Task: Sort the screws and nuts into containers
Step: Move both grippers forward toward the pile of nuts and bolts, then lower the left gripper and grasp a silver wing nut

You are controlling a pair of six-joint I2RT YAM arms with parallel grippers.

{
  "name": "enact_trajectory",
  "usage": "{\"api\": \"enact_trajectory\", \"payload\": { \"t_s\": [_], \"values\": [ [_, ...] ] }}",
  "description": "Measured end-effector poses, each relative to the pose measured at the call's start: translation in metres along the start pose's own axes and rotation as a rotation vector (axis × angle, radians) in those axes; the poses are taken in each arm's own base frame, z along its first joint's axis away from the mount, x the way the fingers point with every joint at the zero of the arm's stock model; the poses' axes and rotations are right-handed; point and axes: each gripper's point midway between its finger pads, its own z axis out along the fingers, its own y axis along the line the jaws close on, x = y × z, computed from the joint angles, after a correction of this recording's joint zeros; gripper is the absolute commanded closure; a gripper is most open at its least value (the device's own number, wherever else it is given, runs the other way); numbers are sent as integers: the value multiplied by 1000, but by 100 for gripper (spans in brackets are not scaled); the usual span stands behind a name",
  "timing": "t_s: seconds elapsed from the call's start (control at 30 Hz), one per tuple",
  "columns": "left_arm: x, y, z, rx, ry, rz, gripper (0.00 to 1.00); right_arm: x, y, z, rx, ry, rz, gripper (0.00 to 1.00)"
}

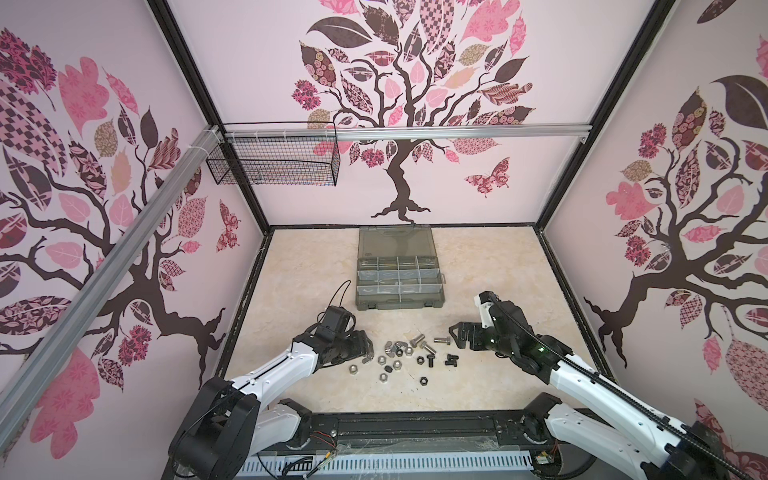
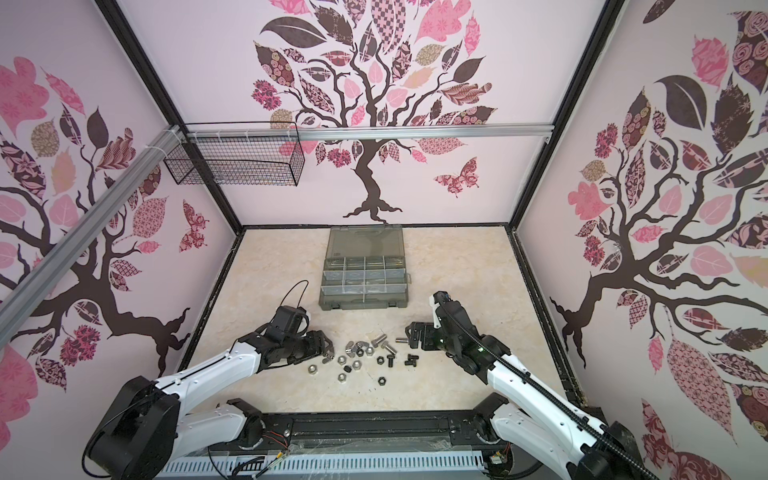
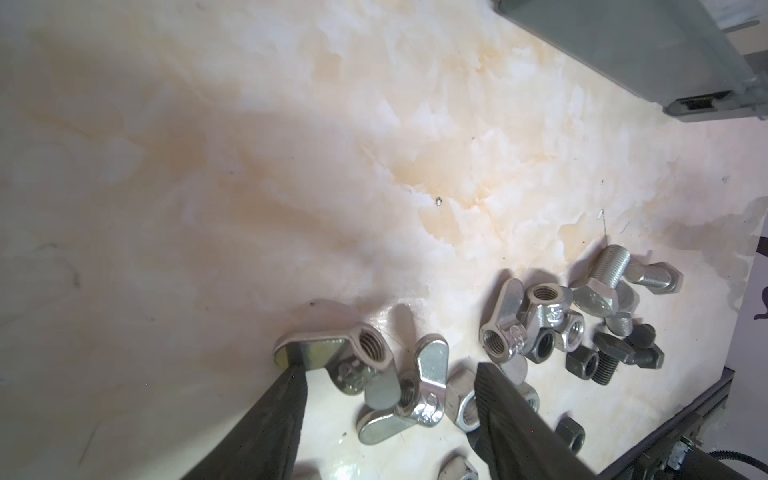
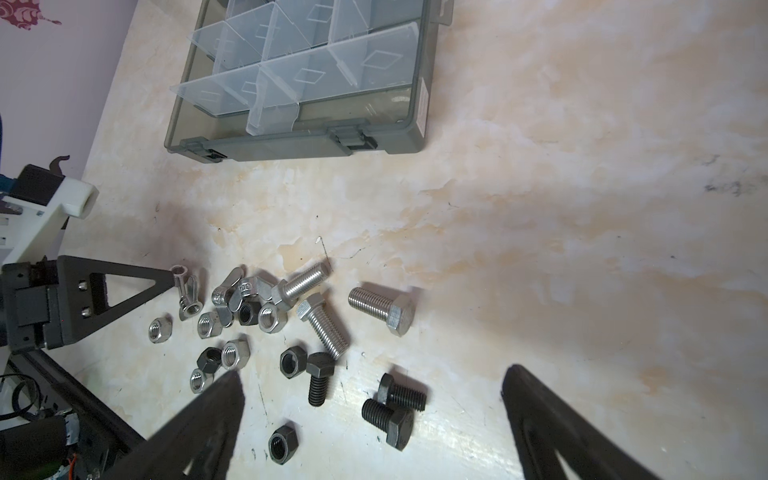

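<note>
Presently the left gripper (image 3: 390, 374) stands jaws apart astride two wing nuts (image 3: 432, 361), well short of the containers (image 1: 399, 274). One finger (image 3: 286, 386) seemingly touches a wing. Isolate one nut before closing. The right gripper (image 4: 374, 380) gapes empty.

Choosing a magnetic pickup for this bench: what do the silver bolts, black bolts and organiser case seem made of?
Silver bolts: metal, probably plated or stainless steel; bright sheen on threads and hex heads. Black bolts: likely steel with a matte black coating; dull, barely any glint. Organiser case: smoky-grey translucent plastic with moulded latches; its dividers look like clear plastic.
</note>
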Motion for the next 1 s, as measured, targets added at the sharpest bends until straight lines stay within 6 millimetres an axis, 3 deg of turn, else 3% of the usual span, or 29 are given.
{"api": "enact_trajectory", "payload": {
  "t_s": [0.53,0.77,1.0],
  "values": [
    [-10,2,4,-49,-9,50,38,0,0,-4,-10,-17,32,1],
    [-12,4,-8,-65,-42,81,45,3,-1,-4,-8,-13,43,1],
    [-8,8,-3,-84,-17,98,53,5,-3,-3,-4,-7,44,1]
  ]
}}
